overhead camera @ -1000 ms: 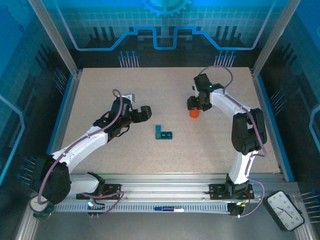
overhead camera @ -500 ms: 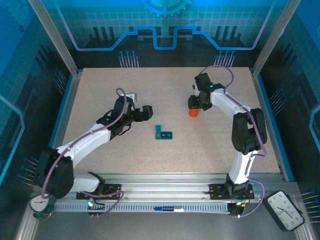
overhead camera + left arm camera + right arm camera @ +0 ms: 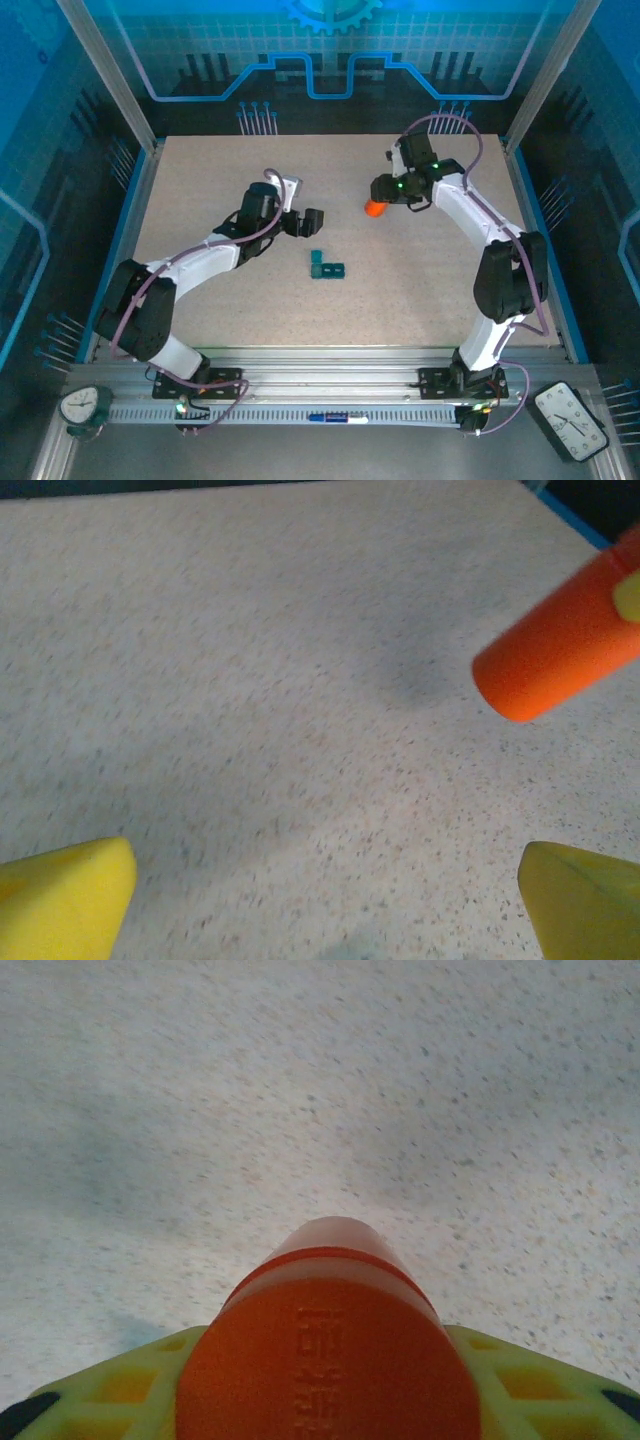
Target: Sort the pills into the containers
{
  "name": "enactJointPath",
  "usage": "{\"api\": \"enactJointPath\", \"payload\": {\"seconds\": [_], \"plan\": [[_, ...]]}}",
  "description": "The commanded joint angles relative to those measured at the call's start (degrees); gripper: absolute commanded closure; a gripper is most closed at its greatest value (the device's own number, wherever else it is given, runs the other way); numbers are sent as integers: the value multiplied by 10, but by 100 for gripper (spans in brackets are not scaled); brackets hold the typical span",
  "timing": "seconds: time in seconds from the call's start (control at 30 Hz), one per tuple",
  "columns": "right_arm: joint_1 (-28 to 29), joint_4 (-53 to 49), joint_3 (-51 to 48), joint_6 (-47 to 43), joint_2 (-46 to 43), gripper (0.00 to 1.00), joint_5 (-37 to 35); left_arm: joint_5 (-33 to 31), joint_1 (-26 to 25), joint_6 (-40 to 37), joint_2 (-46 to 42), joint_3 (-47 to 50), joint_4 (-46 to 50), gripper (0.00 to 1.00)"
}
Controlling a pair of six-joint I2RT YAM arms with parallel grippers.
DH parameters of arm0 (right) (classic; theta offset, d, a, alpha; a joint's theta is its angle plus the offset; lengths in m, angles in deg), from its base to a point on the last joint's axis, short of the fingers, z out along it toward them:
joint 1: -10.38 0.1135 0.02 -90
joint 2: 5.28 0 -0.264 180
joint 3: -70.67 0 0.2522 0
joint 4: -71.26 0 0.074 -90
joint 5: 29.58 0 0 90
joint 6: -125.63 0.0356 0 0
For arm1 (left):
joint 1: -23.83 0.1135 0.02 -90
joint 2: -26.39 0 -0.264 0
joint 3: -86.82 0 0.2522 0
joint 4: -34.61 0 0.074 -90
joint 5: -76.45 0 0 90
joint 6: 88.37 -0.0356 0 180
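The small dark-teal plastic pill box (image 3: 327, 265) lies on the speckled beige desk (image 3: 200, 180). Just behind and left of the box, the left pincer (image 3: 312, 222) hangs spread wide. Behind and right of the box, the right pincer (image 3: 380, 198) pinches a tilted orange cylindrical bottle (image 3: 374, 208).

Surface (image 3: 220, 180): flat board, beige, finely speckled with dark flecks, with blue edging (image 3: 131, 215) along its sides. Lying directly on it was one dark-teal pill box (image 3: 327, 266), small, lidded, near the centre and slightly toward the near edge.
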Motion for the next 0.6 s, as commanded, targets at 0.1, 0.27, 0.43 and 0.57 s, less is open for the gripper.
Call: {"api": "enactJointPath", "payload": {"seconds": [0.1, 0.27, 0.43, 0.57], "plan": [[-1, -23, 65, 4, -2, 59, 110, 135, 5, -108, 39, 7, -160, 1], [-1, -34, 95, 4, 11, 59, 179, 188, 5, -121, 59, 1, -181, 1], [-1, -38, 100, 7, 16, 59, 245, 215, 6, -125, 71, -6, -181, 1], [-1, -39, 96, 8, 16, 59, 292, 215, 5, -119, 78, 6, -222, 1]]}}
